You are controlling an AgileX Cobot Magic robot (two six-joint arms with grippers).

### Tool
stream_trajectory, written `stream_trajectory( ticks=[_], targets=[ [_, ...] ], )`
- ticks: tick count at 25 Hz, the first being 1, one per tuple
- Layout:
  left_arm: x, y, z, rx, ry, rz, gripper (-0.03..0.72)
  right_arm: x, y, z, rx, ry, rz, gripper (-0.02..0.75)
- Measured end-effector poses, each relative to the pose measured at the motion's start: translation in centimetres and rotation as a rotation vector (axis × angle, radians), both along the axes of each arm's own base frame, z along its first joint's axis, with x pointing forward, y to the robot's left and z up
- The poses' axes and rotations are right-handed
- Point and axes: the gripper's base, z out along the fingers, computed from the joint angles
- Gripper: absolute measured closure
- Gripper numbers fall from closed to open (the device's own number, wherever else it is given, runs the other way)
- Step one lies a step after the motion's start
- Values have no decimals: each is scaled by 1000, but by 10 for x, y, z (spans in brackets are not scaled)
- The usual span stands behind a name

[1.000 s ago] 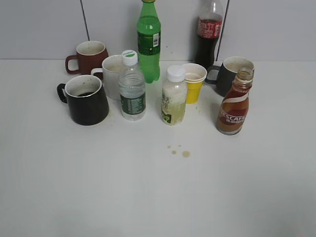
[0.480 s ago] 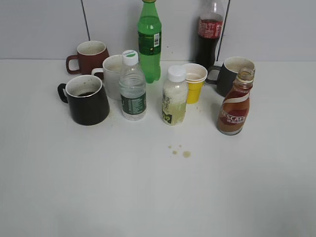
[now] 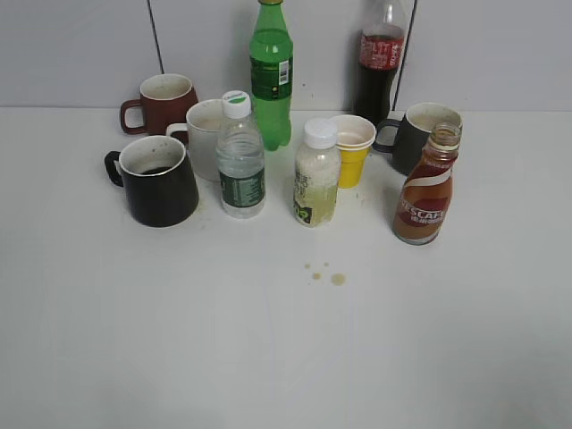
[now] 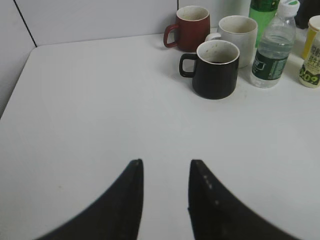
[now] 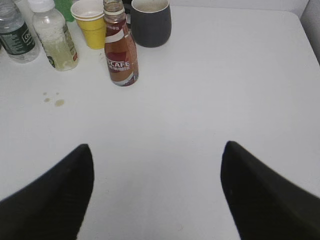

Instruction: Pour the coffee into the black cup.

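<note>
The coffee, a brown Nescafe bottle (image 3: pixel 425 192) with no cap, stands upright at the right of the table; it also shows in the right wrist view (image 5: pixel 120 50). The black cup (image 3: pixel 159 181) stands at the left with its handle to the left; the left wrist view (image 4: pixel 216 70) shows dark liquid in it. My left gripper (image 4: pixel 165 164) is open and empty over bare table, well short of the cup. My right gripper (image 5: pixel 157 147) is wide open and empty, well short of the bottle. Neither gripper shows in the exterior view.
Around them stand a maroon mug (image 3: pixel 164 100), a white mug (image 3: pixel 206 134), a water bottle (image 3: pixel 239 159), a green bottle (image 3: pixel 270 76), a pale juice bottle (image 3: pixel 315 177), a yellow paper cup (image 3: pixel 352 150), a cola bottle (image 3: pixel 377 63) and a dark grey mug (image 3: pixel 420 132). Brown drops (image 3: pixel 325 273) stain the table.
</note>
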Motion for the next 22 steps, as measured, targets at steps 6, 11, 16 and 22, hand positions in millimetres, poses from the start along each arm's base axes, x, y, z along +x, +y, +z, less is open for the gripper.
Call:
stream_trajectory(
  ticks=[6,11,16,22],
  targets=[
    [0,0,0,0,0,0,447,0,0,0,0,0,0,147],
    [0,0,0,0,0,0,447,0,0,0,0,0,0,147],
    [0,0,0,0,0,0,447,0,0,0,-1,0,0,147],
    [0,0,0,0,0,0,447,0,0,0,0,0,0,150]
  ],
)
